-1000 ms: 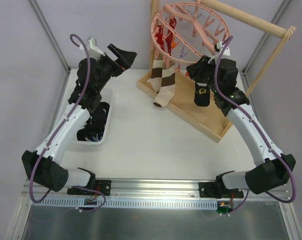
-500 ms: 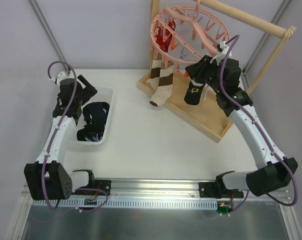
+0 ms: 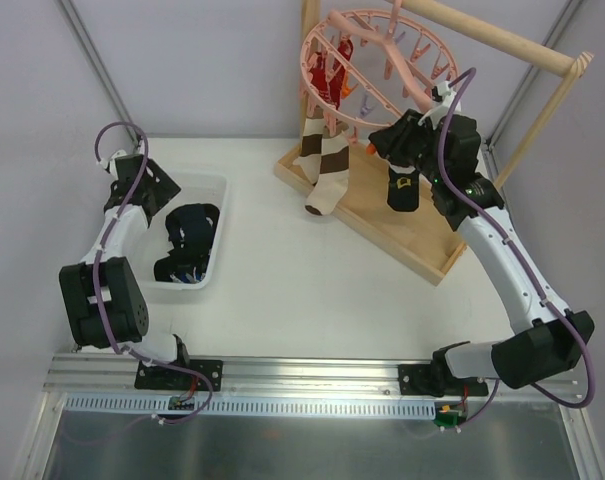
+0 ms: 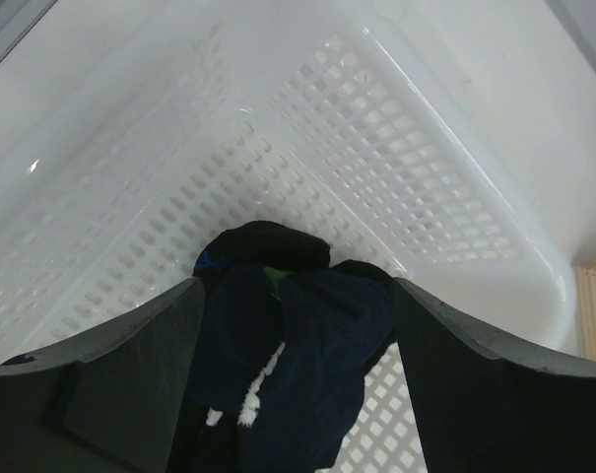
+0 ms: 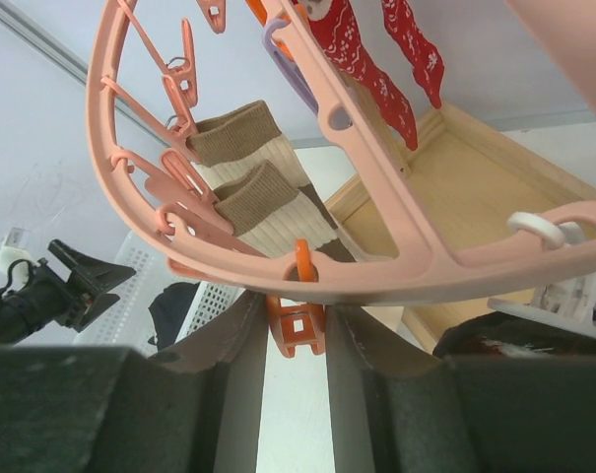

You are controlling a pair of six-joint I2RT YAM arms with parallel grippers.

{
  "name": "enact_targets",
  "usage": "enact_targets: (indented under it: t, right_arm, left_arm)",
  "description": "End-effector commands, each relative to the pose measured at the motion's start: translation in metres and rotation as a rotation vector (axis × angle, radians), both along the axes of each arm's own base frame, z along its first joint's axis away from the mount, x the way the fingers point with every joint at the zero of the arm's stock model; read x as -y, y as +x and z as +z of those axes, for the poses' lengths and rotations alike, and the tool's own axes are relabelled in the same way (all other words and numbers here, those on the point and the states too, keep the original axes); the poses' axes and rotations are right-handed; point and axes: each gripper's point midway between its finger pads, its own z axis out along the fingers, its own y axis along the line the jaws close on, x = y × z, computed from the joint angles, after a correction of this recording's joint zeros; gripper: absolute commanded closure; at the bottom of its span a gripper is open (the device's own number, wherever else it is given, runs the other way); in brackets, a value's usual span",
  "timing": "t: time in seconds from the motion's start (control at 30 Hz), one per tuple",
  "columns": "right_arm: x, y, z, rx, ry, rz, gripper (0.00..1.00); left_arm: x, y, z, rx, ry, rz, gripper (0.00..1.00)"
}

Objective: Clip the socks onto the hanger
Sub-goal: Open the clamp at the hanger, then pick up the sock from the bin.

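The pink ring hanger (image 3: 374, 92) hangs from the wooden rod, its rim crossing the right wrist view (image 5: 396, 266). My right gripper (image 3: 384, 143) is up under that rim, shut on an orange clip (image 5: 299, 320) with a finger pressed to each side of it. A dark sock with a yellow mark (image 3: 402, 190) hangs just below and right of this gripper; what holds it is hidden. My left gripper (image 3: 152, 187) is open at the far left of the white basket (image 3: 210, 275), its jaws wide above a heap of dark socks (image 4: 307, 345), also visible from above (image 3: 187, 240).
A brown-and-white striped sock (image 3: 324, 165) and red socks (image 3: 327, 70) hang on the hanger's left side. The pale wooden stand has a tray (image 3: 422, 245) under the hanger and a rod (image 3: 502, 40) overhead. Basket walls (image 4: 376, 168) stand below the left gripper.
My left arm dropped from high near the hanger, folded back, and now has its gripper over the basket's left side. The right gripper, hanger rim and dark sock swung slightly left, then back right.
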Motion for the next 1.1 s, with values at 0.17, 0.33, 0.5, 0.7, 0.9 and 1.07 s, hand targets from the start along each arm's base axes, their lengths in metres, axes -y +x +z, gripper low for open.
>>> enact_targets:
  t: [0.17, 0.33, 0.5, 0.7, 0.9, 1.07]
  right_arm:
    - [-0.002, 0.006, 0.011, 0.004, 0.009, 0.014, 0.99]
    - [-0.001, 0.008, 0.012, 0.005, 0.009, 0.011, 0.99]
    - [0.000, 0.007, 0.014, 0.012, -0.002, 0.009, 0.99]
    - [0.003, 0.008, 0.012, 0.008, -0.015, -0.004, 0.99]
    - [0.005, 0.008, 0.013, 0.010, -0.012, -0.011, 0.99]
    - [0.007, 0.008, 0.015, 0.014, -0.018, -0.018, 0.99]
  left_arm:
    - [0.012, 0.023, 0.002, 0.048, -0.031, -0.135, 0.24]
    - [0.028, 0.004, -0.007, 0.066, -0.106, -0.140, 0.21]
    - [0.042, -0.006, -0.017, 0.072, -0.151, -0.164, 0.20]
    - [0.056, 0.002, -0.022, 0.099, -0.215, -0.204, 0.29]
    - [0.065, 0.008, -0.029, 0.083, -0.234, -0.221, 0.39]
    - [0.057, 0.003, -0.033, 0.067, -0.196, -0.192, 0.33]
